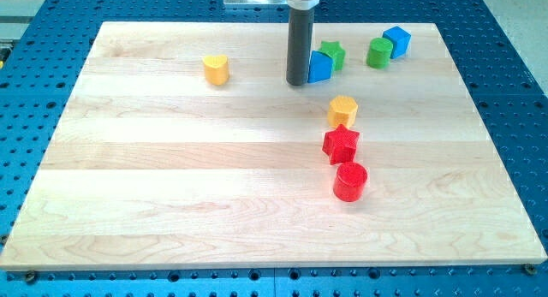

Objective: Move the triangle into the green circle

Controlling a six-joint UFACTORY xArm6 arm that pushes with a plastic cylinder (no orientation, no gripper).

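Blue against dark metal: my tip [298,82] stands on the pale wooden board [171,203], pressed to the left face of the blue triangle [319,67] near the view's top. A bare rod has nothing to open or close and grips nothing; it only shoves. Touching the triangle at its 1 o'clock is the green star [333,54]. The green circle [379,52], the goal, sits at about 2 o'clock from the triangle, near but apart, with the blue cube [397,41] hard against it at its own 2 o'clock.

Elsewhere, the yellow heart [217,69] lies well apart at 9 o'clock from my tip. A line of three runs down from 5 o'clock of the triangle: the yellow hexagon [342,110], the red star [341,144] touching it, then the red cylinder [350,181].

By the look of it, the push is under way, contact made and the gap to the circle not closed. The next move appears to call for a steady drive toward 3 o'clock, bending slightly up. The green star is the likely complication, since it lies partly in the path and may ride along or turn the triangle aside. Resetting my tip nearer the triangle's 8 o'clock corner could steer it under the star.
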